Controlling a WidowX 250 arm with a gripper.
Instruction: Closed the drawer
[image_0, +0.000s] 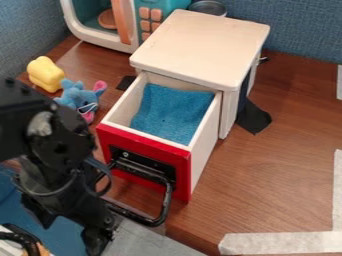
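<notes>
Gripper (70, 229) by black handle (165, 202), drawer (143, 156) open, blue cloth (172, 112) inside

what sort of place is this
Probably a tabletop mock kitchen for trying out a robot: a toy microwave stands at the back, a small cabinet has its red-fronted drawer pulled out, and a black robot arm is beside it.
</notes>
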